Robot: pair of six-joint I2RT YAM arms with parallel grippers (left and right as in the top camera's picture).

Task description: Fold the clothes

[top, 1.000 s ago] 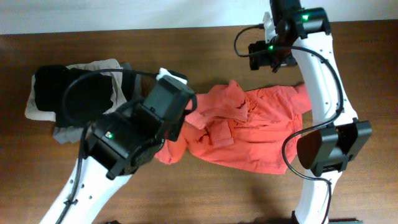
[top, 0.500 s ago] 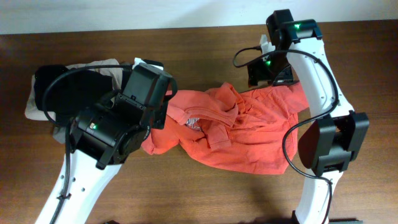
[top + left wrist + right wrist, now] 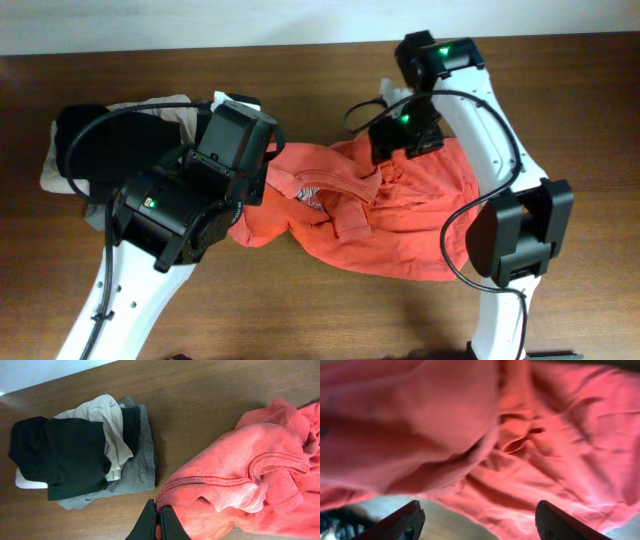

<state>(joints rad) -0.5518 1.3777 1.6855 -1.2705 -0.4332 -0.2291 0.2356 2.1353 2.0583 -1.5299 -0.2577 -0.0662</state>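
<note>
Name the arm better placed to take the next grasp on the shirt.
Right. The right gripper hangs open directly over the T-shirt, free to pinch its crumpled folds. The left gripper is shut on the shirt's hem, so it is occupied.

The red-orange T-shirt [image 3: 400, 225] lies unfolded and crumpled, bunched into soft ridges, with a ribbed seam curving across the heap. A thick rolled edge of it is pinched between the closed fingers of the left gripper [image 3: 158, 508], and the rest spreads away to their right. Its wrinkled cloth also lies just beyond the wide-apart fingers of the right gripper [image 3: 479, 506].
</note>
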